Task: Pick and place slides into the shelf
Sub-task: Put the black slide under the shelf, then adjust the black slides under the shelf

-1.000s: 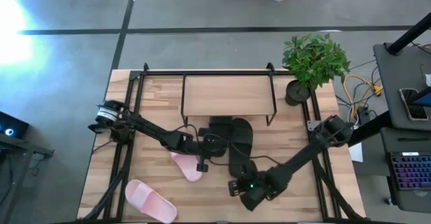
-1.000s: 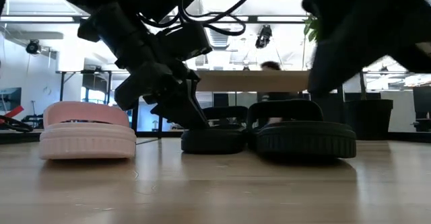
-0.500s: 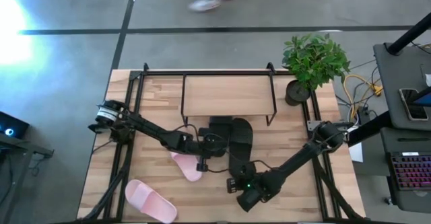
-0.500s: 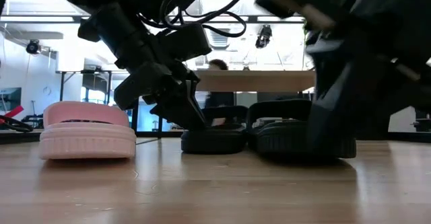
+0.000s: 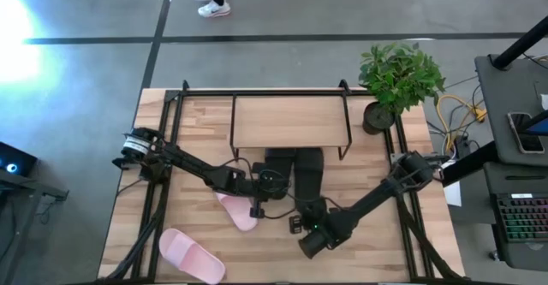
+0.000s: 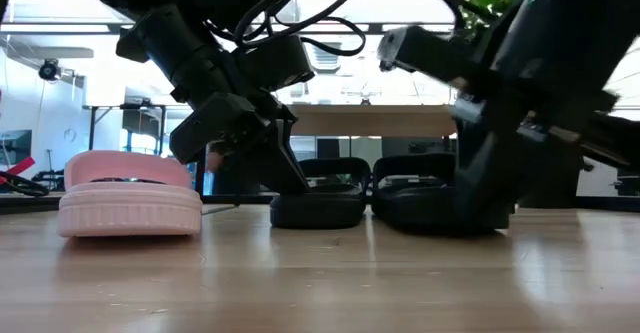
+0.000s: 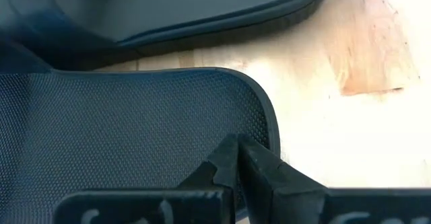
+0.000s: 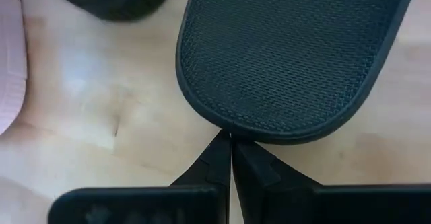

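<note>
Black slide (image 8: 296, 49) heel touching right pincer (image 8: 231, 146) tips

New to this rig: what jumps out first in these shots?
Both end effectors sit shut at the heels of the two black slides lying side by side mid-table, toes toward the shelf: the left end effector on one heel rim, the right end effector at the other's heel edge. One pink slide lies alone near the front left corner; another pink slide sits under the left arm.

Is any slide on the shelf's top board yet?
No: the shelf top board is bare; both black slides lie on the table in front of it.
</note>
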Available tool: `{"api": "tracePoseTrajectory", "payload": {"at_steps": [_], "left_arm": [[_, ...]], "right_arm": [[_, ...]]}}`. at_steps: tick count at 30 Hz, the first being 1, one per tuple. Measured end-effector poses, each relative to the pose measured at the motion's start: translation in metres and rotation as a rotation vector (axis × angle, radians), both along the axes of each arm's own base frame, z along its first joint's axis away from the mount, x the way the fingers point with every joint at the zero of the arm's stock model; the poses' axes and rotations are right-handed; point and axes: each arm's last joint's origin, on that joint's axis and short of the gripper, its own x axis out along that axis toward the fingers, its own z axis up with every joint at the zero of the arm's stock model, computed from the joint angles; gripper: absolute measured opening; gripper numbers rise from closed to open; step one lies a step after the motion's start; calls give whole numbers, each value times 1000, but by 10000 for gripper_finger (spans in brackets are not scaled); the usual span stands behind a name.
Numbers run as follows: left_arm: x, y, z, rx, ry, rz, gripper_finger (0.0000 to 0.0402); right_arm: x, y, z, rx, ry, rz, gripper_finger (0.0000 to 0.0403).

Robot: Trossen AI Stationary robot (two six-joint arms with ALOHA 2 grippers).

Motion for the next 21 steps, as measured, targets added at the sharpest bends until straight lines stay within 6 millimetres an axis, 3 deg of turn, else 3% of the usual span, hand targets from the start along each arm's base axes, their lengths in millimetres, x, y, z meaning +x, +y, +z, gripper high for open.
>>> {"api": "tracePoseTrajectory", "payload": {"at_steps": [4,10,14,21], "left_arm": [[0,0,0,0,0,0,0],[0,0,0,0,0,-1,0],[-1,0,5,-16,-8,-6,0],[-8,-4,38,-148,-79,-96,0]], "right_arm": [[2,-17,-2,-46,53,-24,8],[7,-27,-1,-71,81,0,8],[11,-25,9,-91,37,6,8],[10,-11,31,-117,-21,78,11]]}}
